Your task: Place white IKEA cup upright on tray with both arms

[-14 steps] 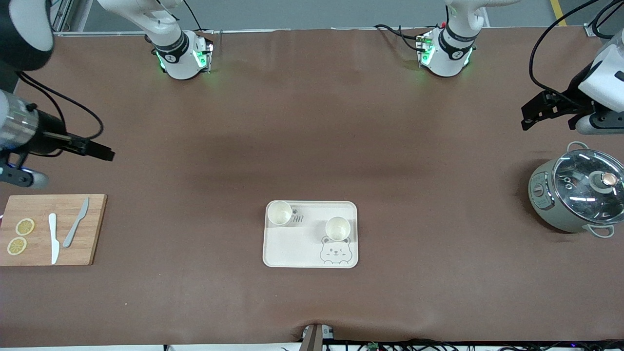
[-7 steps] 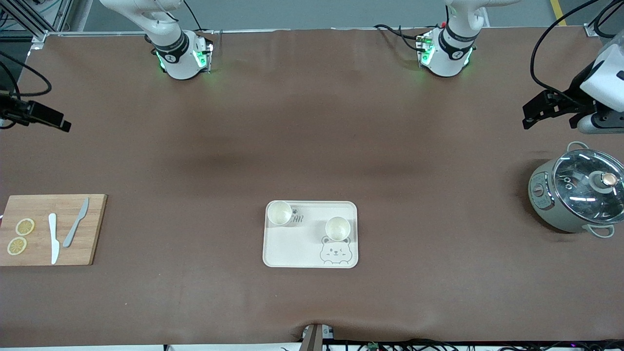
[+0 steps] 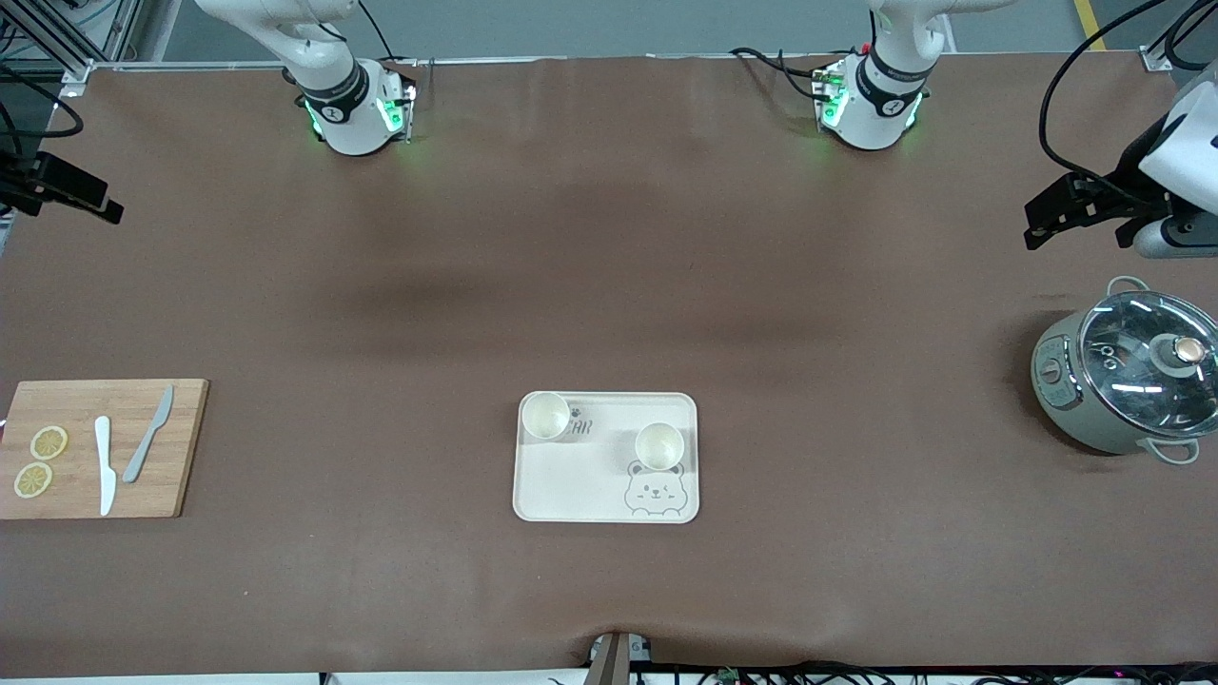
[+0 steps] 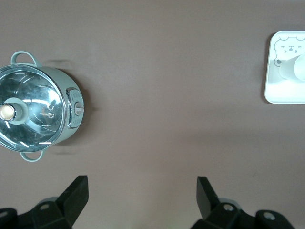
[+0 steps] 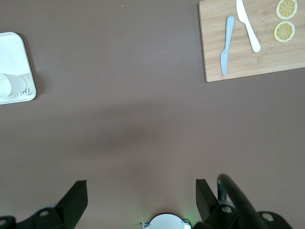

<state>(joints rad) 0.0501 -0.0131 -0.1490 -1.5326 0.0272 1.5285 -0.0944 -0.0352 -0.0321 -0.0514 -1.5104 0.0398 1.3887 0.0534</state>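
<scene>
cups [image 3: 545, 416] [image 3: 658, 445] both sit upright on the tray [image 3: 571, 490]; your right gripper [image 3: 67, 188] has pulled away toward its table end, your left gripper [image 3: 1070, 211] hangs above the pot [image 3: 1128, 381], both spread empty. task looks finished.

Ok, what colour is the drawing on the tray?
Grey: a winking bear on the cream-white tray, clearest in the front view.

The tray's [image 3: 561, 495] lettering is half covered by one cup [image 3: 545, 416], so only "AR" shows. In the left wrist view the tray [image 4: 281, 93] runs off the frame edge, well away from the left gripper [image 4: 143, 191]. The right gripper [image 3: 76, 195] is mostly cut off in the front view.
</scene>
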